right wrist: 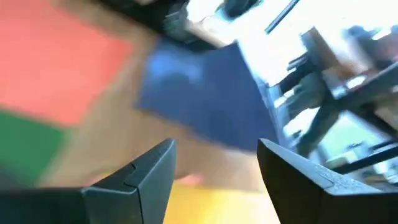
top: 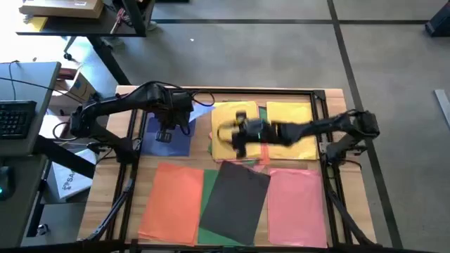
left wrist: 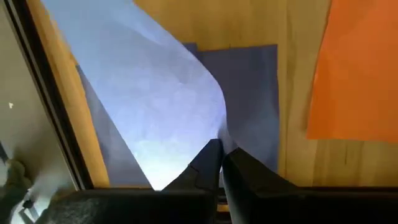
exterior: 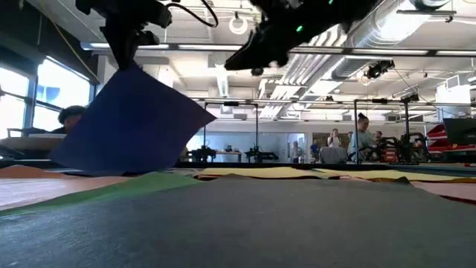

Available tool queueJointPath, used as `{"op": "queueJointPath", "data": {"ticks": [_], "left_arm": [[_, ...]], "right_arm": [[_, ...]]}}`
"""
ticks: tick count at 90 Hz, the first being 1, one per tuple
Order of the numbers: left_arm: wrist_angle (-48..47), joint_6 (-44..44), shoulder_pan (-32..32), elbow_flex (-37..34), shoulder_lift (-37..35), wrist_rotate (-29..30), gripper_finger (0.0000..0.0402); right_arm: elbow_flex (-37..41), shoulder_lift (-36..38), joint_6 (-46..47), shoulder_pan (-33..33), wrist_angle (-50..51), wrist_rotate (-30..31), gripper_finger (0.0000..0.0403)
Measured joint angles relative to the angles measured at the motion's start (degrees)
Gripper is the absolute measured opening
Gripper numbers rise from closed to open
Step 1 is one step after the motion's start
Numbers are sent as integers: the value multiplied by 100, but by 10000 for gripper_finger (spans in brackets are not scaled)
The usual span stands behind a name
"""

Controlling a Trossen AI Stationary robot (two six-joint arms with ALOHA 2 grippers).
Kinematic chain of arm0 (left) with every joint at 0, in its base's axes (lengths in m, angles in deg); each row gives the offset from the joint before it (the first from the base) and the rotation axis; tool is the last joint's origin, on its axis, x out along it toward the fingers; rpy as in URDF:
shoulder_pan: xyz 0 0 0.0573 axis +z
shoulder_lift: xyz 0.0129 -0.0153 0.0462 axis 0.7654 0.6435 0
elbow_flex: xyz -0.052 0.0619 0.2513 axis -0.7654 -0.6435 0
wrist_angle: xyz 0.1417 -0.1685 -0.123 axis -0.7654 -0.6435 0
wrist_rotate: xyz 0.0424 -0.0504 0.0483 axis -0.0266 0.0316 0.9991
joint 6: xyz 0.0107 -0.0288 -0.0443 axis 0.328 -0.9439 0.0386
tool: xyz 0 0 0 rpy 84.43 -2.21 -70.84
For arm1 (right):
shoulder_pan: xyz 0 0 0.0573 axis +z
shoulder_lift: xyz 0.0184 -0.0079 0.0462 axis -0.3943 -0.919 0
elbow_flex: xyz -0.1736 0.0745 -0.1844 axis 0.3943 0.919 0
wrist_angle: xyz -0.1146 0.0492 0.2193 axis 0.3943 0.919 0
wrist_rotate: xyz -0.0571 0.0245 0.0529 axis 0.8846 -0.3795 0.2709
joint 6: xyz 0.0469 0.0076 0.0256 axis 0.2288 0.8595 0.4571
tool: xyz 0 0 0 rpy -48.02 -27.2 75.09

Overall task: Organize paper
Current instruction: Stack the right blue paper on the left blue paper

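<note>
High view: the left hand point(top: 166, 133) sits over the blue paper point(top: 171, 137) at the far left of the wooden surface point(top: 330, 211). The right hand point(top: 232, 137) hangs above the yellow sheets point(top: 288, 112). Orange point(top: 172, 204), dark grey point(top: 235, 200) and pink point(top: 295, 204) sheets lie nearer.

Low view: the blue sheet point(exterior: 134, 123) hangs lifted, one corner raised.

Left wrist view: fingers point(left wrist: 239, 174) pinched together on the blue sheet point(left wrist: 155, 112).

Right wrist view: fingers point(right wrist: 155, 171) spread apart, gripping nothing.

Matt blue paper point(left wrist: 155, 106) over smooth grained wooden table point(left wrist: 298, 162); dark plastic-looking pincer point(left wrist: 221, 165).
</note>
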Motion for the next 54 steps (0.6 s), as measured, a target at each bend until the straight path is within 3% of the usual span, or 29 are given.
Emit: {"op": "queueJointPath", "data": {"ticks": [18,32,39,47,54], "left_arm": [[55,-173,-197,0,0,131,0],[43,-426,-326,0,0,198,0],[43,-601,-374,0,0,281,0],[40,-755,-421,0,0,297,0],[42,-824,-460,0,0,304,0]], "right_arm": [[-500,-997,-649,-734,-426,-542,212],[-1349,-1797,-915,-958,-256,64,212],[-1798,-2046,-1040,-1054,293,47,210],[-2231,-2256,-995,-1139,1006,-117,186],[-2468,-2349,-868,-1201,1367,-199,140]]}}
